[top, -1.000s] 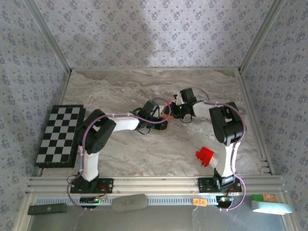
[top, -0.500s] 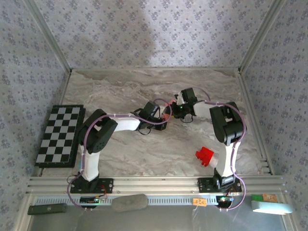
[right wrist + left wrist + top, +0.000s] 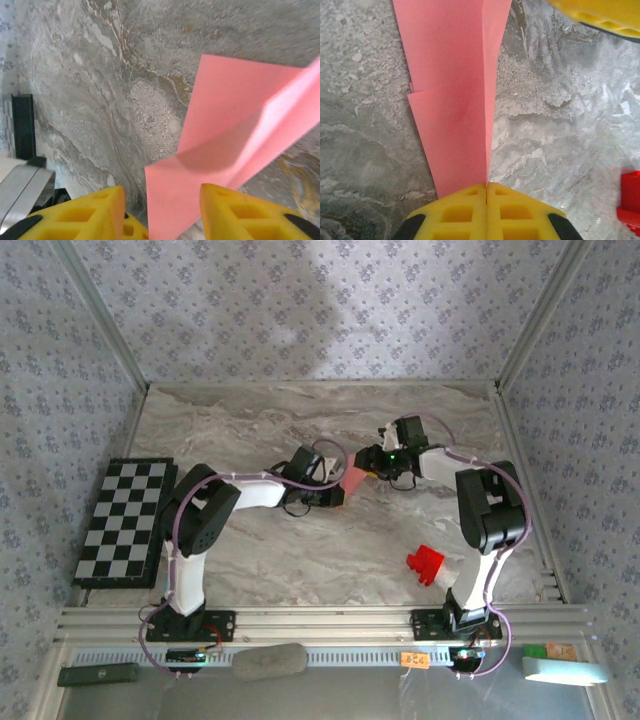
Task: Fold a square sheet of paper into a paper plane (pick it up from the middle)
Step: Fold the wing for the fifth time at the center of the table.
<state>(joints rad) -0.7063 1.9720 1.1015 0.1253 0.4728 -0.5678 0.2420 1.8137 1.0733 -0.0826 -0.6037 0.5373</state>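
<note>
Pinching plain pink paper plane [image 3: 455, 100], left hand [image 3: 486, 187].

paper plane [image 3: 455, 100] — far end off-frame

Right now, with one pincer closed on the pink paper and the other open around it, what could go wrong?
1. The left pincer grips the pink paper only at its narrow end, on the crease; a pull could make it slip or tear.
2. The right pincer stands open around a loose, curved flap; closing there may press a wrong fold.
</note>
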